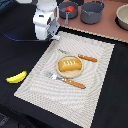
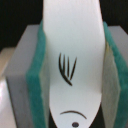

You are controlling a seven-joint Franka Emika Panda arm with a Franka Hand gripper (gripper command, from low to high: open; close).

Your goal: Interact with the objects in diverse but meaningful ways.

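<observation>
Two teal foam pads (image 2: 35, 95) pinched a smooth white piece (image 2: 72, 60), elongated with black markings, so your gripper (image 2: 72, 75) was clamped on it. At the placemat's (image 1: 95, 85) centre sat a glossy scored bread loaf (image 1: 69, 65) on a round plate (image 1: 61, 73); the curved banana (image 1: 16, 77) lay at nine o'clock.

A white elongated piece (image 2: 72, 60) fills the middle of the wrist view, clamped between the two teal-padded fingers (image 2: 36, 90) of the tool (image 2: 72, 75). Both pads press against its sides. The piece carries black drawn marks: a cluster of curved strokes at its middle, and an arc with a dot near its rounded end.
</observation>
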